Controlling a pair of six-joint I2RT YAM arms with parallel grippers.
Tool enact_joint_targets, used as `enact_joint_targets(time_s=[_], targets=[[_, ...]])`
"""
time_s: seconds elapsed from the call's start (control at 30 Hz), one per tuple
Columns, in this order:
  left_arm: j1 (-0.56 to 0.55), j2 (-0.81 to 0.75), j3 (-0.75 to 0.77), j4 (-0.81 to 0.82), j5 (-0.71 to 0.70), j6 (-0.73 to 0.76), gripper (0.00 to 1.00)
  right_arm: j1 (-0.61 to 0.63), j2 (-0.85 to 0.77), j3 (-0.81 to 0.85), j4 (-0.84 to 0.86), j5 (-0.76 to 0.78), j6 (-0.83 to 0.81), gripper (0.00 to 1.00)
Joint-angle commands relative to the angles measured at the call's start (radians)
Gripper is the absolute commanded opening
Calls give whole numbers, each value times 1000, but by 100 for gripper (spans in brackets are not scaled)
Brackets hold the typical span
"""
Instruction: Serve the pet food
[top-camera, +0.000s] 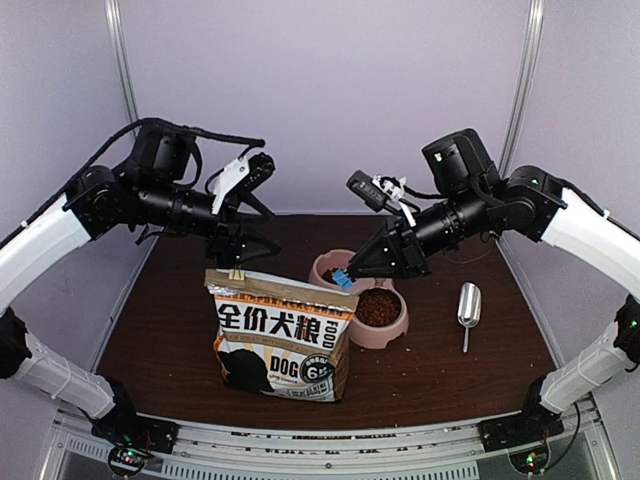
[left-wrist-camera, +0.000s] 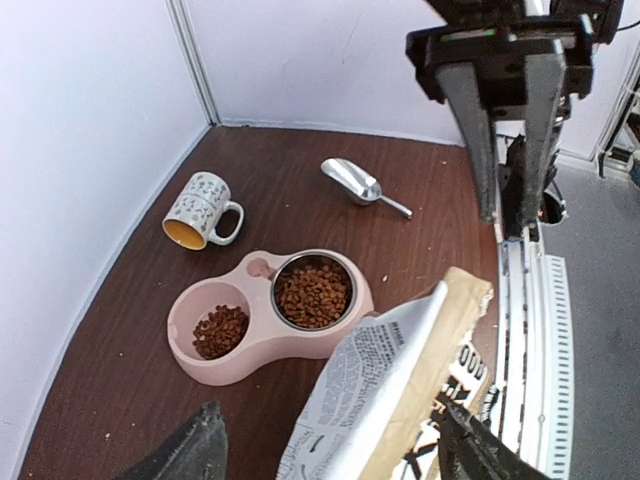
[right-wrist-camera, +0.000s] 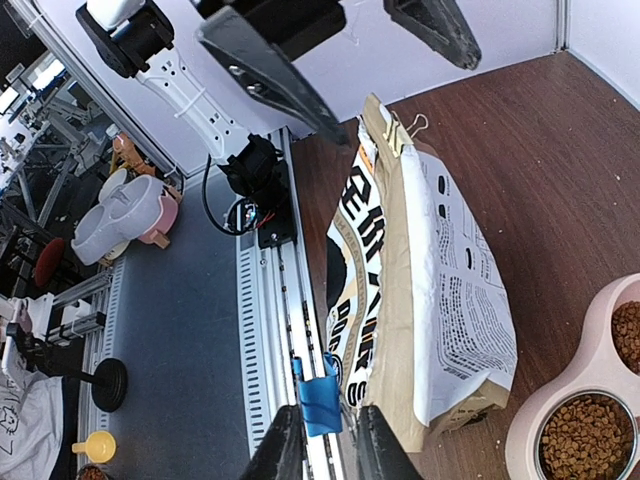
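Note:
The pet food (left-wrist-camera: 313, 293) fills the steel cup of the pink double bowl (left-wrist-camera: 250, 350), and a smaller heap (left-wrist-camera: 220, 330) lies in the other cup. The printed DOG bag (top-camera: 280, 335) stands upright in front of the bowl. A small wire clip (right-wrist-camera: 402, 130) sits on its folded top. My left gripper (left-wrist-camera: 335, 445) hangs open over the bag's top edge, with its fingers (left-wrist-camera: 190, 452) apart from the paper. My right gripper (right-wrist-camera: 325, 440) is shut on a blue clip (right-wrist-camera: 322, 398), near the bag's right top corner and above the bowl (top-camera: 325, 265).
A metal scoop (top-camera: 468, 305) lies on the table right of the bowl. A patterned mug (left-wrist-camera: 200, 210) lies beyond the bowl near the wall. The slotted metal rail (right-wrist-camera: 275, 330) runs along the table's front edge, just past the bag.

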Motion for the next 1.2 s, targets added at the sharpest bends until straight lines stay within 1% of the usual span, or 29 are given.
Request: enact_joint_targets(time_s=[0.0, 0.1, 0.17, 0.3, 0.43, 0.77, 0.83, 0.87, 0.93, 1.17], targets=[[24, 121, 85, -181, 56, 236, 70, -7, -14, 15, -27, 31, -11, 0], [32, 160, 80, -189, 102, 248, 65, -8, -8, 11, -30, 34, -14, 0], [31, 185, 82, -200, 88, 250, 60, -8, 11, 28, -50, 55, -22, 0], [33, 220, 81, -213, 100, 257, 52, -7, 60, 100, -117, 103, -25, 0], [33, 245, 71, -219, 120, 261, 41, -7, 110, 164, -181, 145, -26, 0], [33, 284, 43, -231, 217, 260, 11, -1, 242, 287, -314, 161, -26, 0], [32, 284, 39, -231, 227, 260, 2, 2, 259, 304, -346, 167, -31, 0], [33, 283, 39, -231, 232, 259, 0, 2, 266, 311, -355, 175, -34, 0], [33, 281, 37, -231, 242, 259, 0, 2, 273, 323, -372, 196, -35, 0], [32, 268, 37, -231, 267, 257, 0, 2, 318, 388, -430, 192, -31, 0]])
